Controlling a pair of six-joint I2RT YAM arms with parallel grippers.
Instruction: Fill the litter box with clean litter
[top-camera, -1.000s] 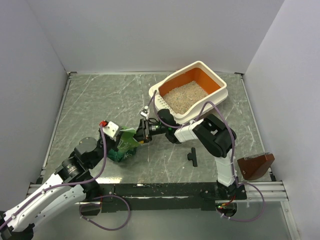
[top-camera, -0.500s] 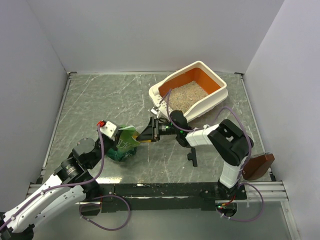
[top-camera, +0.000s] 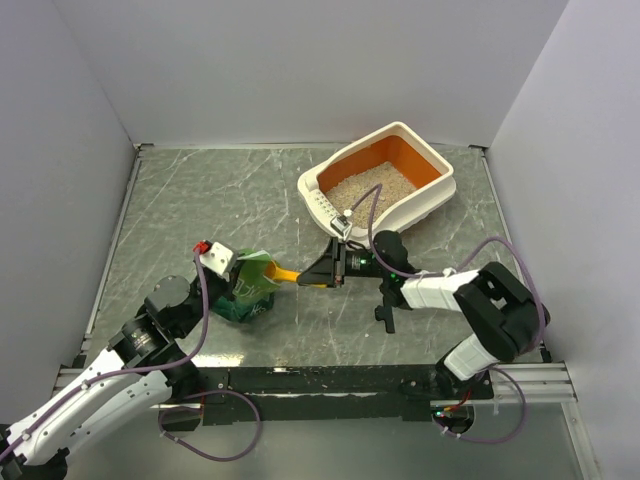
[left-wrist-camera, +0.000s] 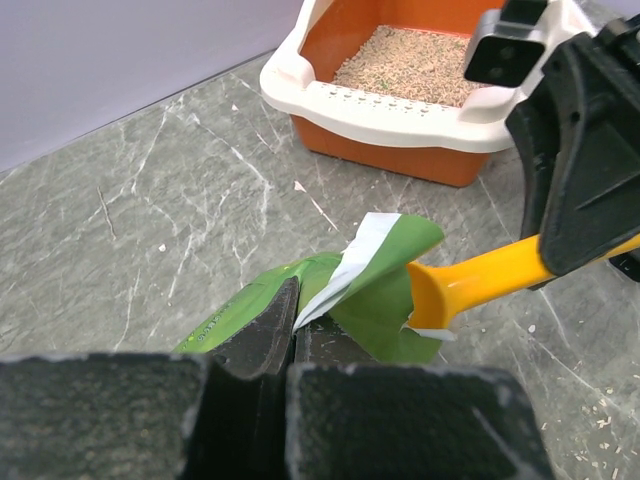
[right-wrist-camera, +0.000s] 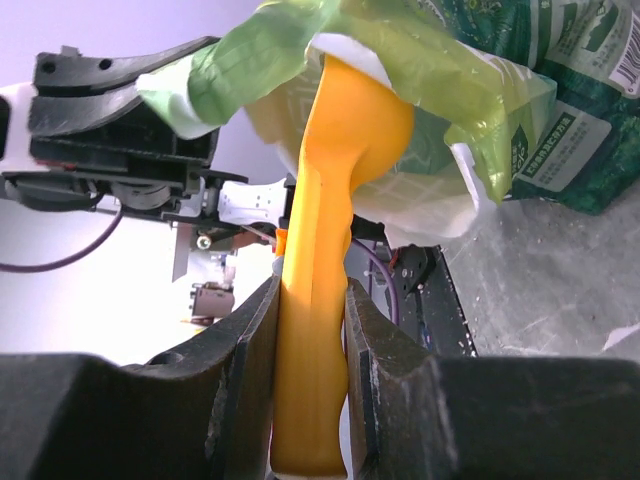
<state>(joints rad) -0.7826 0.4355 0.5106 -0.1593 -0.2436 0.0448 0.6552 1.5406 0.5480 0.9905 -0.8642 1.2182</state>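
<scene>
The left end effector (left-wrist-camera: 295, 312) has its fingers pressed together on the top edge of the green bag (left-wrist-camera: 372, 292), pinching one side of the mouth and holding it up. The right end effector (right-wrist-camera: 312, 300) clamps the handle of the yellow-orange scoop (right-wrist-camera: 345, 120). The handle lies roughly level and the bowl is at the bag's mouth, partly under its folded lip. The bag stands on the grey marbled tabletop (top-camera: 190, 200), close to the left arm. The litter box (top-camera: 402, 131) sits well apart from the bag, at the far right of the tabletop and turned at an angle. Its slotted strip is on the rim nearest the bag. A beige layer of clean litter (top-camera: 364, 186) lies inside it, with orange wall showing above at the far end.
</scene>
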